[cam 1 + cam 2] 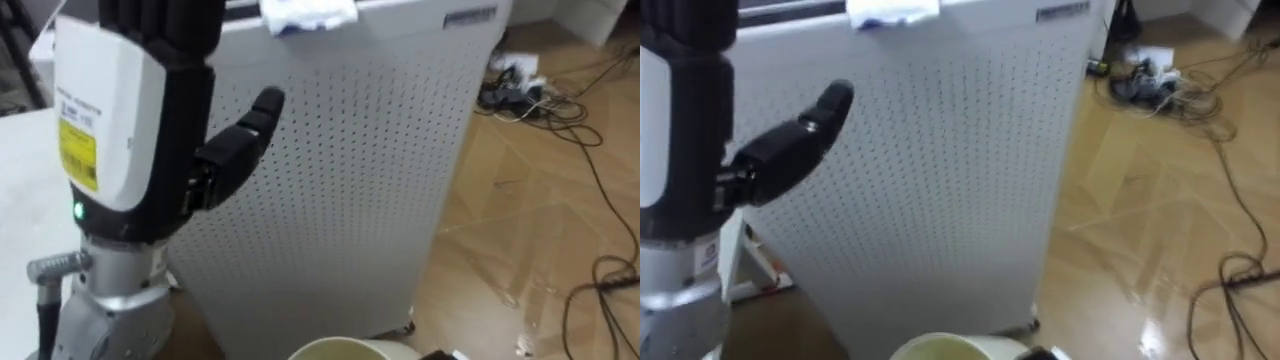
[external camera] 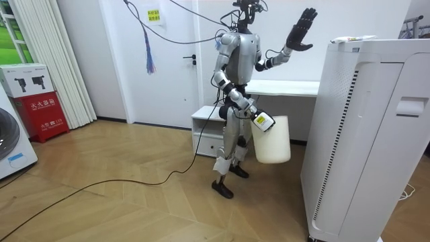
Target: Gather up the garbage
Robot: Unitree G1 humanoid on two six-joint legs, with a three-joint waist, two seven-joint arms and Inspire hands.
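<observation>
A crumpled white and blue piece of garbage (image 1: 308, 14) lies on top of the tall white perforated appliance (image 1: 350, 180), at its near edge. My left hand (image 1: 130, 120) is raised in front of the appliance, open, fingers straight up and thumb out, below and left of the garbage and apart from it. In the room view I stand facing the appliance (image 2: 363, 134) with the left hand (image 2: 300, 30) held high. My right hand (image 2: 261, 121) is low at my side, shut on a white bin (image 2: 272, 140). The bin's rim (image 1: 350, 349) shows at the bottom edge.
Dark cables and a power strip (image 1: 515, 85) lie on the wooden floor to the right of the appliance. A white table (image 1: 20, 200) is at my left. A white desk (image 2: 289, 87) and low cabinet (image 2: 208, 124) stand behind me.
</observation>
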